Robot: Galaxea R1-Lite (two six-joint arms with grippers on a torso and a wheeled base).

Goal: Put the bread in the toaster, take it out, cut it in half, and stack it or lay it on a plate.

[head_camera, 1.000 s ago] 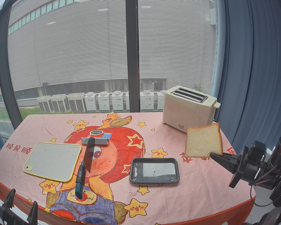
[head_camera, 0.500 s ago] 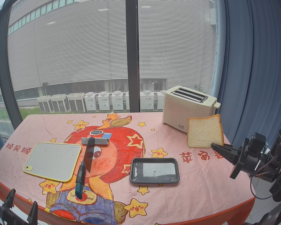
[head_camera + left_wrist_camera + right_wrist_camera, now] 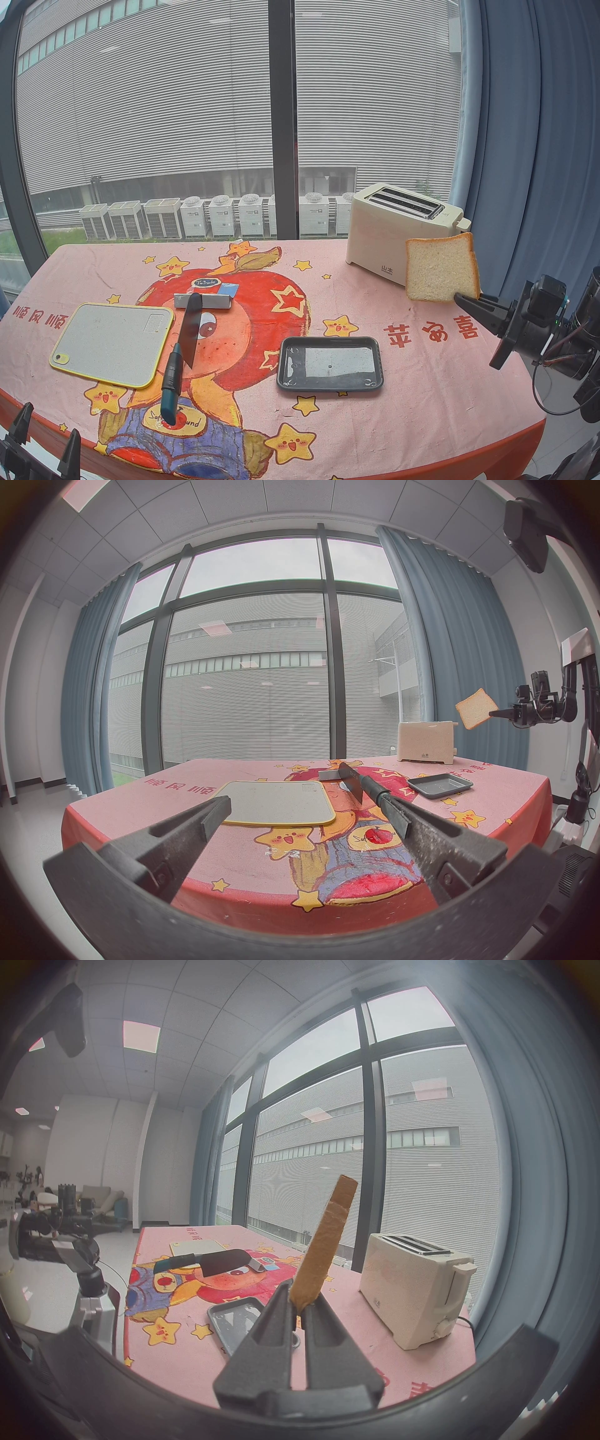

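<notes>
Bread slice, held upright in air beside toaster.
Right gripper fingers pinch its lower corner; likely light, soft, crushable; grip crust edge gently. Left gripper fingers apart.

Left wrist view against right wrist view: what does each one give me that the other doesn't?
Left wrist view: the left pincer up close, open and holding nothing, and the bread seen on its broad face, held in the air to the side of the toaster.
Right wrist view: the right pincer up close, shut on the bread's lower edge, the slice seen edge-on and upright, and the slots on top of the toaster.
Both: bread, toaster, knife, board and black plate on the table.
</notes>
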